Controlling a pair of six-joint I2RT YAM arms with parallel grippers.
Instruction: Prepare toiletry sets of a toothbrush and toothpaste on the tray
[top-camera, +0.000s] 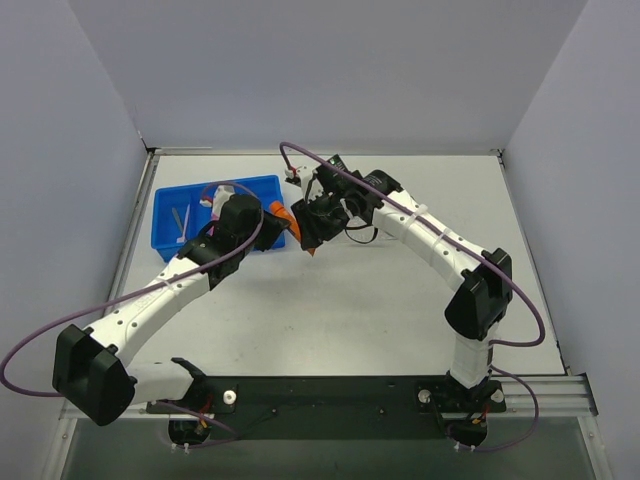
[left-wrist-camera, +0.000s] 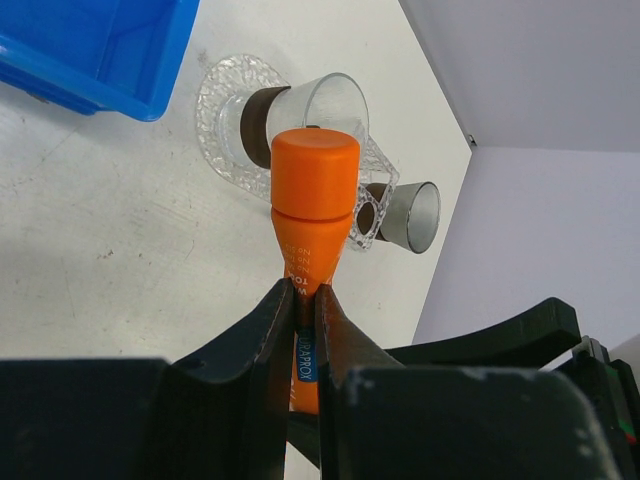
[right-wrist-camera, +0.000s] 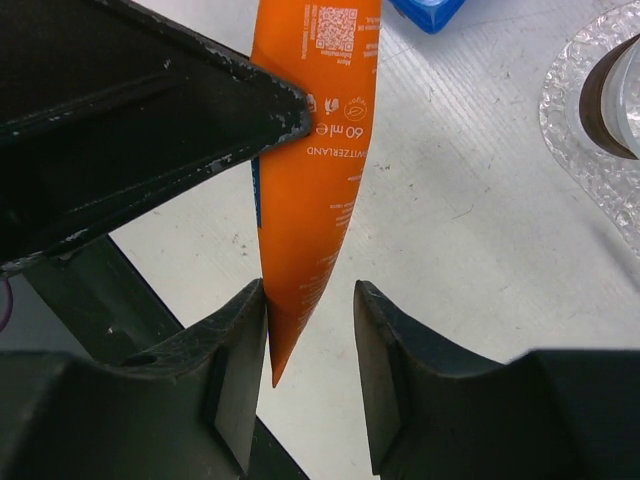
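White arms (top-camera: 170, 290), black joints, black left hand (left-wrist-camera: 305, 292) and right hand (right-wrist-camera: 310, 300), purple cables (top-camera: 284, 150).

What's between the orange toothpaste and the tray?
Nothing visible on the table between them. The orange toothpaste is clamped in the left gripper; the right gripper, open, flanks its crimped end. Two clear cups are beside the tray.

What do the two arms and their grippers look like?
The left arm and right arm have white links and black joints. A purple cable loops along each. The left gripper and right gripper are black, with wedge-shaped fingers.
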